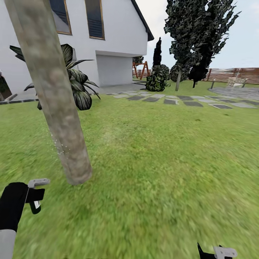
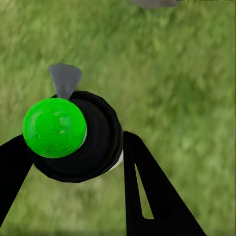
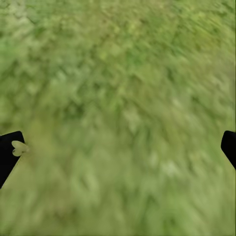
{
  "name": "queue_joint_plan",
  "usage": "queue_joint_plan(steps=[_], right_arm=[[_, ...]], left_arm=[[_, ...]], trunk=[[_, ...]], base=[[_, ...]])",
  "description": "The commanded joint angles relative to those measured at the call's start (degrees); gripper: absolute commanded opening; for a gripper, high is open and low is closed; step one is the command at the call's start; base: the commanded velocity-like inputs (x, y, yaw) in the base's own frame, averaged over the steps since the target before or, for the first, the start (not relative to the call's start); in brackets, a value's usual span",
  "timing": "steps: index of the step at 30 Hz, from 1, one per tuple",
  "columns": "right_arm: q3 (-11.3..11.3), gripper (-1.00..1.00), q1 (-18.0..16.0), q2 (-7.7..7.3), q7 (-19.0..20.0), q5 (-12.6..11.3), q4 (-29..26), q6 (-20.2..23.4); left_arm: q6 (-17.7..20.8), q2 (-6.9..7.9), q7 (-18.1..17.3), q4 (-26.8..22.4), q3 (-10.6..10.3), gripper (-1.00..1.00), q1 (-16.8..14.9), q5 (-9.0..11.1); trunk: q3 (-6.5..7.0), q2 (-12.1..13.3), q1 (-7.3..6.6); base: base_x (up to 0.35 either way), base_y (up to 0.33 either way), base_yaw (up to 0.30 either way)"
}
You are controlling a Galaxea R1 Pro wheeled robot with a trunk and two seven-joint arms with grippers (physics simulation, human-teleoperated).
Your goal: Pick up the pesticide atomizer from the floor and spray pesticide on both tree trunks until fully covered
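Observation:
A thick grey-beige tree trunk [image 1: 54, 93] rises from the lawn [image 1: 162, 162] at the left, slanting in the head view. A few white specks of pesticide [image 1: 58, 146] dot its lower left side. My left gripper [image 1: 30, 196] sits low at the left, short of the trunk's base, shut on the pesticide atomizer [image 1: 36, 194]. In the left wrist view the atomizer [image 2: 69, 135] shows a bright green cap, a black body and a grey nozzle between my left gripper's [image 2: 73, 147] black fingers. My right gripper [image 1: 216, 251] hangs open over bare grass, and the right wrist view shows the gripper [image 3: 118, 147] with its fingers far apart.
A striped broad-leaved plant [image 1: 77, 86] stands behind the trunk by the white house [image 1: 115, 36]. Grey paving slabs [image 1: 187, 100] cross the far lawn. Dark columnar trees [image 1: 194, 36] and a brown slat fence [image 1: 237, 75] stand at the back right. Open grass lies to the right.

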Motion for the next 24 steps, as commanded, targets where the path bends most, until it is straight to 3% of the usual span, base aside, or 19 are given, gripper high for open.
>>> queue_joint_plan(steps=[1, 3, 7, 14, 24], right_arm=[[-0.02, 1.0, 0.0, 0.0, 0.0, -0.02, 0.0, -0.01], [-0.04, 1.0, 0.01, 0.0, 0.0, -0.01, 0.0, -0.01], [-0.04, 1.0, 0.0, -0.05, -0.02, 0.04, 0.0, -0.01], [-0.04, 1.0, 0.01, -0.06, 0.0, 0.04, 0.0, -0.01], [-0.04, 1.0, 0.0, 0.0, -0.07, -0.01, 0.0, -0.01]], left_arm=[[0.08, -0.05, 0.01, 0.0, -0.08, -1.0, -0.47, -0.02], [0.17, -0.33, 0.01, -0.26, -0.49, -1.0, -0.89, -0.01], [0.56, -0.89, -0.14, -1.02, -1.15, -1.0, -4.76, -0.12], [0.38, -1.1, -0.16, -2.18, -1.28, -1.0, -5.4, -0.12], [0.61, -1.09, -0.26, -3.47, -1.4, -1.0, -5.7, 0.0]], trunk=[[0.0, 0.0, 0.0], [0.0, 0.0, 0.0], [0.0, 0.0, 0.0], [0.0, 0.0, 0.0], [0.0, 0.0, 0.0]], base=[[0.0, 0.0, 0.059], [0.0, 0.0, 0.023], [0.0, 0.0, 0.003], [0.103, -0.134, 0.0], [0.244, -0.172, 0.063]])
